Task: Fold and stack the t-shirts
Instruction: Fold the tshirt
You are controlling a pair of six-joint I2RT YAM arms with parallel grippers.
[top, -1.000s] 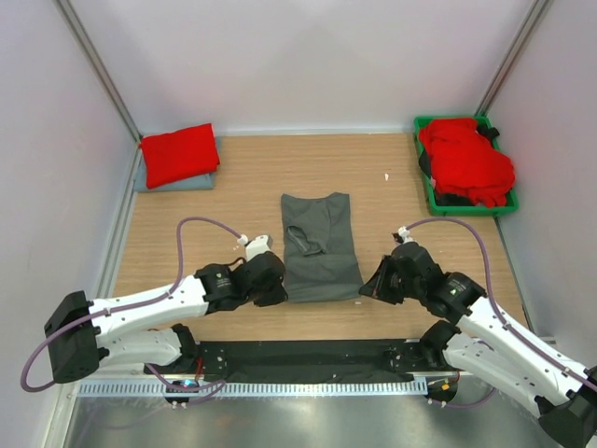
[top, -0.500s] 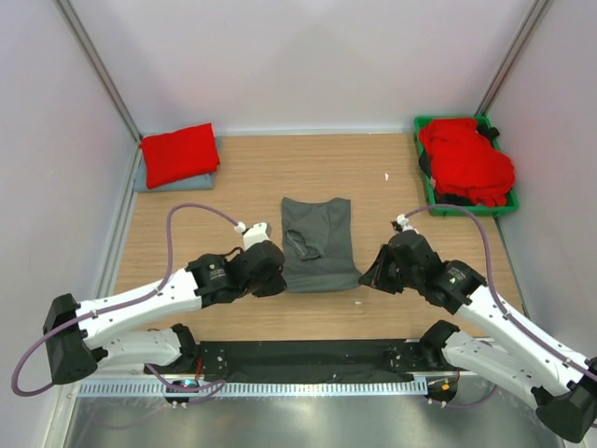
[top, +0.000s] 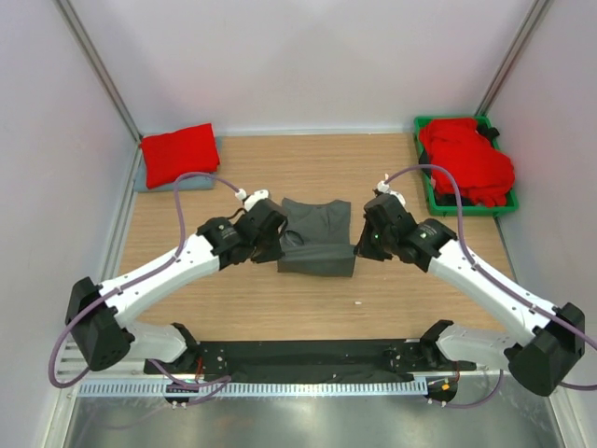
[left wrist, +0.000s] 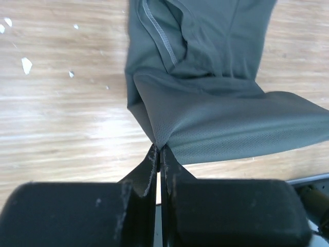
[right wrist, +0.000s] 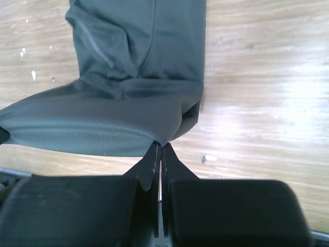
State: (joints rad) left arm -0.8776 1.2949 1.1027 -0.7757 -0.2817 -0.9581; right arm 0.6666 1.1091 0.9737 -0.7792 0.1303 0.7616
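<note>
Grey t-shirt (top: 317,239) mid-table; red t-shirt (top: 179,154) back left, green bin (top: 431,198) back right

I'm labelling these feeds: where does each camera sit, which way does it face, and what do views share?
Top external: above and behind the arms, looking down on the table; both arms show, left gripper and right gripper.
Left wrist: on the left arm, looking along its shut jaws at the grey t-shirt.
Right wrist: on the right arm, looking along its shut jaws at that shirt.
Shared: all three show the grey t-shirt, pinched at two corners.
</note>
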